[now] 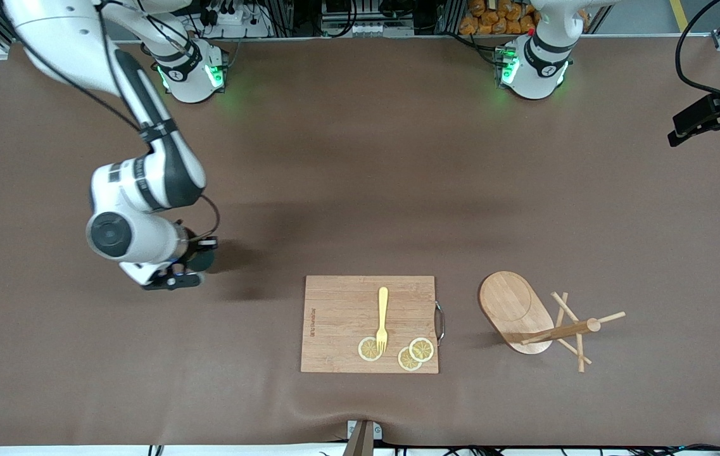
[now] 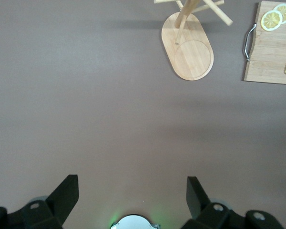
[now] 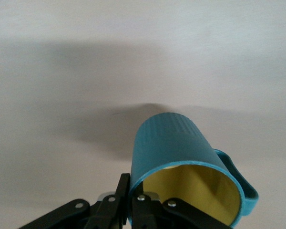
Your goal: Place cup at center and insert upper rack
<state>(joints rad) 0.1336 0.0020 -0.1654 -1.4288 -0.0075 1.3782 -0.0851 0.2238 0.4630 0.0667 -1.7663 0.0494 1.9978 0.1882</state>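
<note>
The right end effector [image 3: 133, 202] is clamped tight on the rim of the cup [image 3: 181, 157], one finger inside the yellowish interior and one outside the teal wall. In the front view the right end effector [image 1: 192, 256] hangs low over bare tabletop [image 1: 360, 158] toward the right arm's end, with the cup [image 1: 203, 258] mostly hidden under the wrist. The middle of the tabletop lies from there toward the left arm's end, so the carry probably has to run that way.

The mug stand [image 1: 540, 316] sits near the left arm's end, beside the cutting board [image 1: 369, 323], which carries a fork [image 1: 382, 318] and lemon slices [image 1: 397, 351].

The left end effector [image 2: 131, 198] waits with fingers spread wide and nothing between them, nearer the stand than the right arm is.
</note>
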